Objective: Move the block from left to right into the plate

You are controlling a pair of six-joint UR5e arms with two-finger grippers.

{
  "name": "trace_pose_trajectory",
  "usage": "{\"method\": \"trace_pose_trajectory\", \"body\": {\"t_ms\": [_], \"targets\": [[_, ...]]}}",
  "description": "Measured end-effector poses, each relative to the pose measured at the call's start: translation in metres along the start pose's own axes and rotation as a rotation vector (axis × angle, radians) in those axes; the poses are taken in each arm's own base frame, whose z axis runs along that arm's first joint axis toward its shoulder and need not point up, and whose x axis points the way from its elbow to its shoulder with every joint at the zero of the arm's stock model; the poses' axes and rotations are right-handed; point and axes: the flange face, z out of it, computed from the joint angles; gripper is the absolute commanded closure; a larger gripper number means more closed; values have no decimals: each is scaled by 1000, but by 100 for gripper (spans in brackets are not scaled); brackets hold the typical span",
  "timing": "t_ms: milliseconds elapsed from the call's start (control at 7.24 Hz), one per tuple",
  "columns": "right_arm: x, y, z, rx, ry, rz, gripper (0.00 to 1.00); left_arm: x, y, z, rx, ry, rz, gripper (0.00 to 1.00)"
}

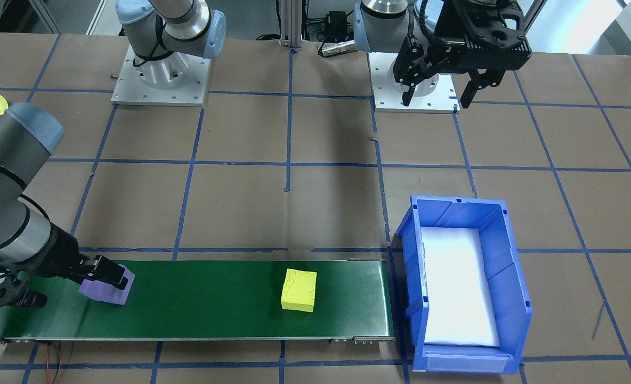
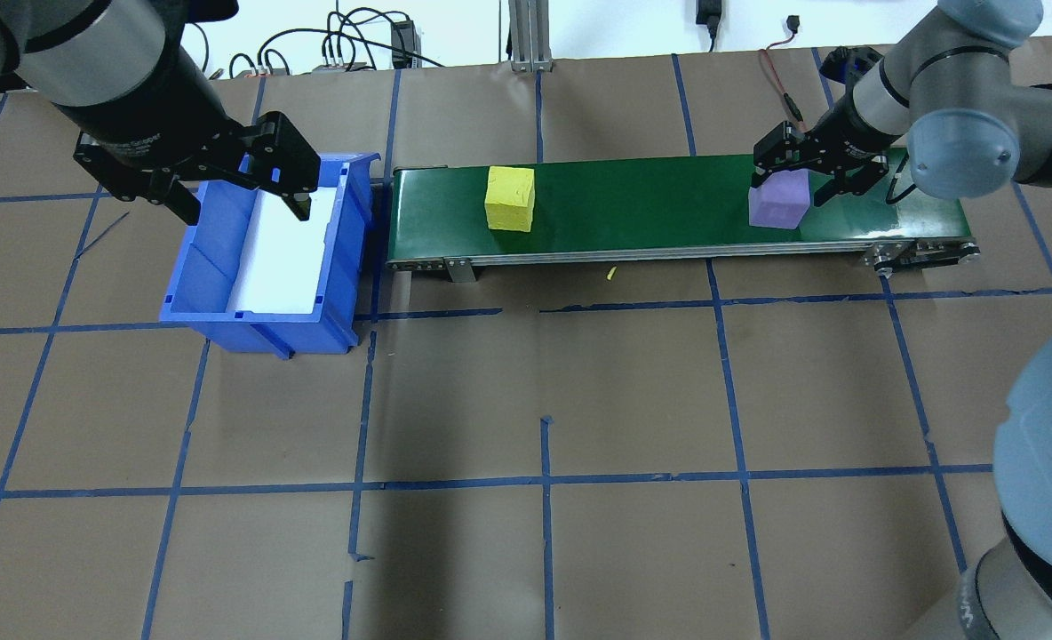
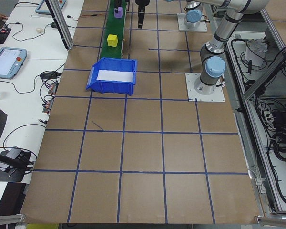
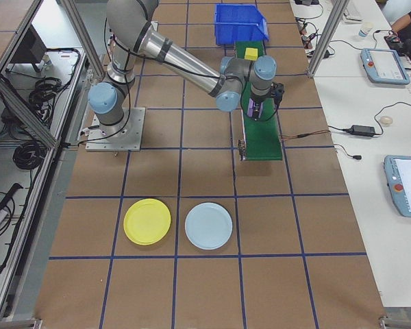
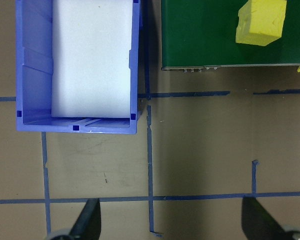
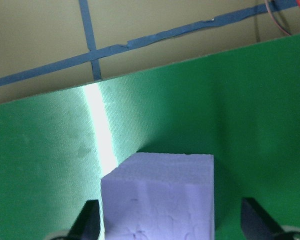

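Note:
A purple block (image 2: pixel 782 200) (image 6: pixel 157 200) sits near the right end of the green conveyor (image 2: pixel 650 204). My right gripper (image 2: pixel 797 173) is open and low over it, one finger on each side. The right finger (image 6: pixel 257 222) stands clear of the block with a gap. A yellow block (image 2: pixel 509 198) (image 5: pixel 260 22) lies further left on the belt. My left gripper (image 2: pixel 242 209) hangs open and empty above the table beside the blue bin (image 2: pixel 193 258). The yellow plate (image 4: pixel 147 221) lies on the table at the robot's right end, far from both grippers.
A pale blue-white plate (image 4: pixel 208 225) lies next to the yellow one. The blue bin (image 1: pixel 411 266) with a white liner stands against the belt's left end. A red wire (image 2: pixel 779 84) trails behind the conveyor. Brown paper with a blue tape grid covers the table.

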Motion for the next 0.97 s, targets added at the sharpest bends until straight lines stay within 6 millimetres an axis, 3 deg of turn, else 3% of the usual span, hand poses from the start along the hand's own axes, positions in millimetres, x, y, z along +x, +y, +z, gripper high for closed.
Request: {"method": "trace_pose_trajectory", "body": {"t_ms": [276,414,552,691,829,967], "targets": [[5,1,2,-7,42,-55,41,-2,-6,11,7,-7,23,0],[11,0,1,-12,95,-90,51,-3,-5,16,-2,-7,30,0],[23,-2,-4,-10,162,-116,51,-7,-6,20,-8,-7,32,0],[50,-8,-16,-1,223,-154,51,-16,-9,27,-20,-8,24,0],[105,-15,-36,3,266,-214,51,-27,-12,38,-43,-12,9,0],[173,-16,-60,5,288,-271,51,-34,-14,47,-58,-13,-1,0]]}}
